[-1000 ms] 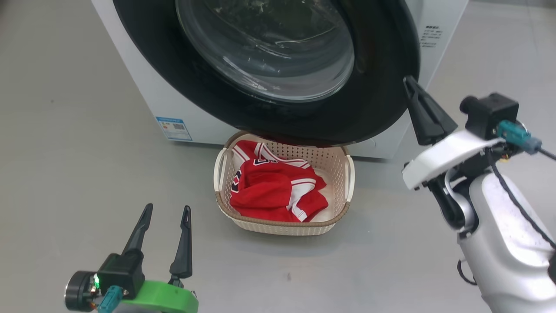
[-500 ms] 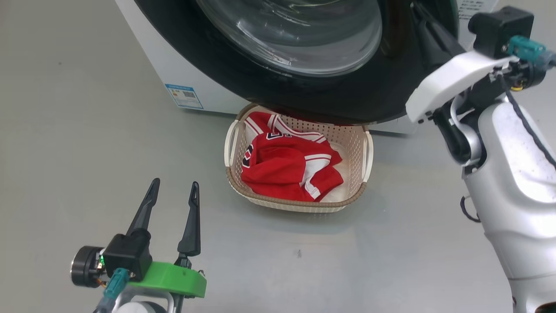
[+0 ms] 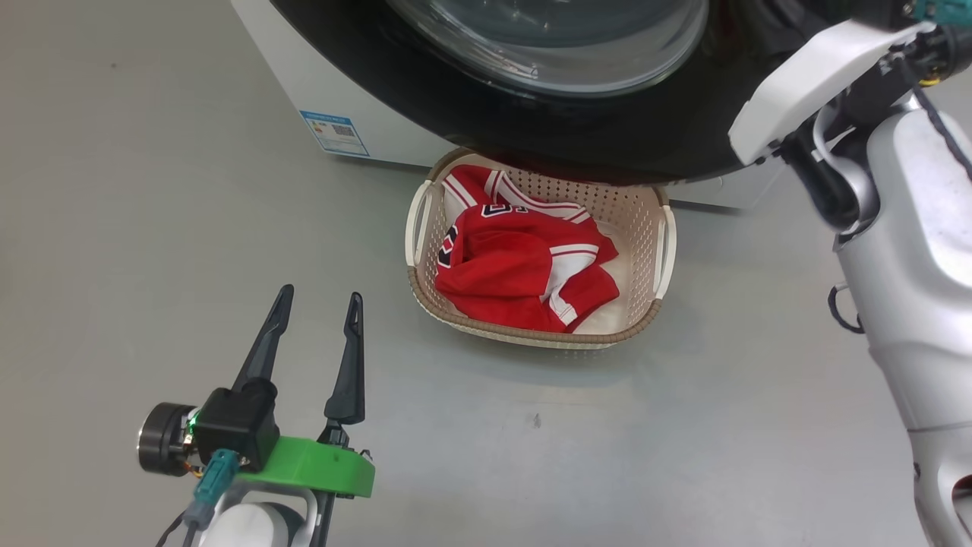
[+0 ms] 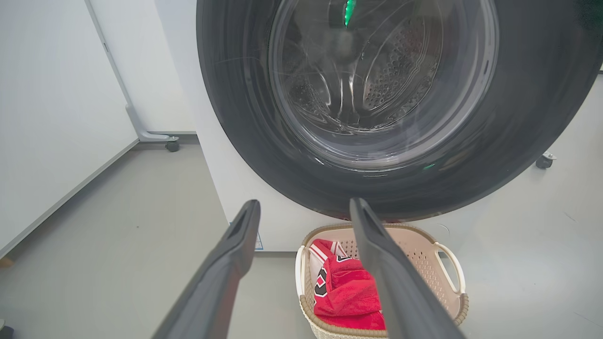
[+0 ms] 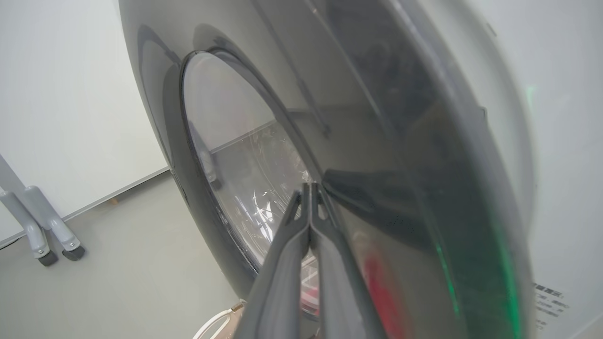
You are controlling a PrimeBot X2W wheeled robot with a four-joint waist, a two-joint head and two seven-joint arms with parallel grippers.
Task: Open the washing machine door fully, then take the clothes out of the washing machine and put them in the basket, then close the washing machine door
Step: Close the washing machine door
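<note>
The washing machine door (image 3: 607, 129) runs off the head view's top edge and hides the far rim of the basket (image 3: 531, 334) beneath it. Left of the door, the blue label (image 3: 334, 134) carries print that seems too small to read.

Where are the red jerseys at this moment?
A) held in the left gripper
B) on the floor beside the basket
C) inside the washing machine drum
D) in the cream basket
D: the red jerseys lie bunched inside the basket, which sits just below the washing machine door.
</note>
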